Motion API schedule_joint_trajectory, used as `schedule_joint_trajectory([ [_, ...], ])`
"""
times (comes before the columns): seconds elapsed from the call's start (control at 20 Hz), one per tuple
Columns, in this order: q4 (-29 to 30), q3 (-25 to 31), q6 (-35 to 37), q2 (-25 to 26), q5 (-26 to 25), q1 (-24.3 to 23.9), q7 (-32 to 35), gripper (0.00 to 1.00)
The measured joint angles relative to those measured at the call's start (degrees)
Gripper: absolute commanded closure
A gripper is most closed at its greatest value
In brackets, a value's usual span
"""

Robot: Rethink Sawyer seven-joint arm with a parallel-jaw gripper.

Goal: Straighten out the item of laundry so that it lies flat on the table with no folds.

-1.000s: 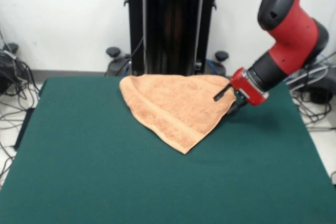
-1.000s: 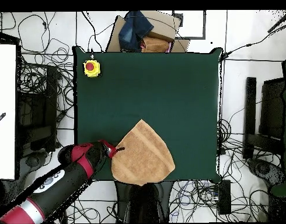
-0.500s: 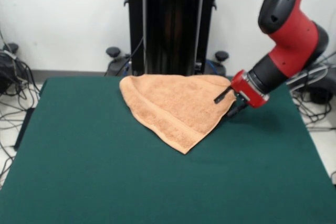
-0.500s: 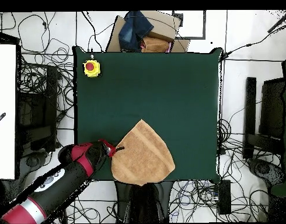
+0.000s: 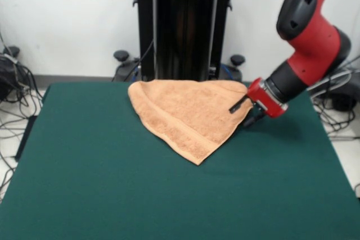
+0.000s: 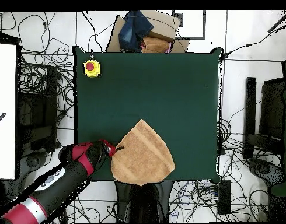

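So the towel (image 5: 188,115) is folded over on itself into a rough fan or teardrop shape, not flat, sitting at the table's (image 5: 112,184) edge on the robot's side, with its pointed corner aimed toward the middle of the green top. In the overhead view the towel (image 6: 142,154) lies near the bottom edge of the table (image 6: 168,87), a bit left of center, rounded side at the rim. Gripper (image 5: 245,111) is at the towel's right edge in the front view, tilted, black fingers (image 5: 238,103) spread apart with one over the cloth and one lower beside the edge; not clamped on anything that shows. Overhead, the gripper (image 6: 113,149) touches or nearly touches the towel's left side. A yellow box with a red button (image 6: 91,67) sits in the table's far-left corner overhead, well apart from the towel.
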Motion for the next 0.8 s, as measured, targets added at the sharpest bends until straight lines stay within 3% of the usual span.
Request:
schedule_joint_trajectory([
  [0.8, 0.0, 0.0, 0.0, 0.1, 0.0, -1.1, 0.0, 0.0],
])
